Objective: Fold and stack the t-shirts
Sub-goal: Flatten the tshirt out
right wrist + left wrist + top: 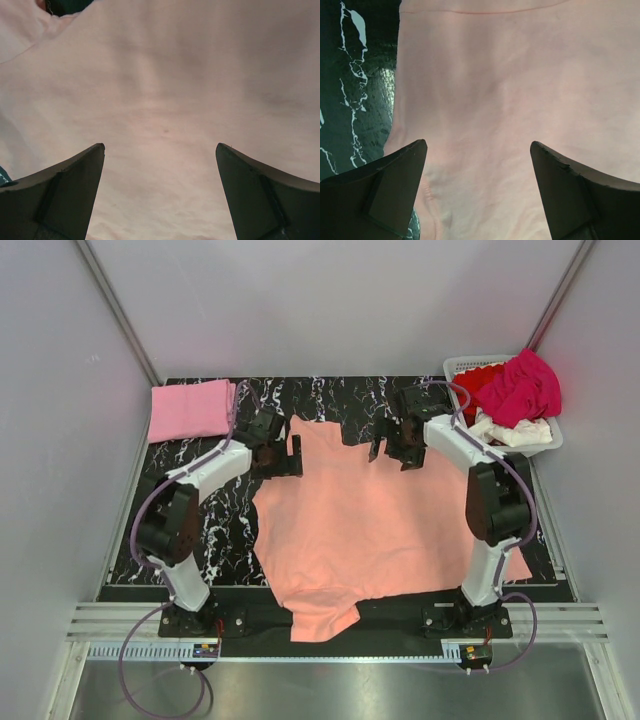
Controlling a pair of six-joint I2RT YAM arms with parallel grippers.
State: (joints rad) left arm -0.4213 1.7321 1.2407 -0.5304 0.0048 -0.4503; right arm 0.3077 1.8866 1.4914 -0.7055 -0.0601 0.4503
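From above, the salmon-orange t-shirt (370, 530) lies spread mid-frame on the black mat (210, 530), with a folded pink t-shirt (190, 410) upper left and the basket (460, 362) upper right. I judge the first fold is due, with the left gripper (287, 455) and right gripper (392, 452) at its upper edge. The left wrist view shows jaws apart and empty, the shirt's side edge and bare mat at left offering room to pinch. The right wrist view shows jaws apart over smooth cloth, an edge perhaps at upper left.

A salmon-orange t-shirt (370, 530) covers the frame's centre. Bare dark table (340, 400) lies open along the top middle. A folded pink shirt (190, 410) blocks the upper left, and a white basket (460, 365), apparently overflowing with clothes, blocks the upper right.
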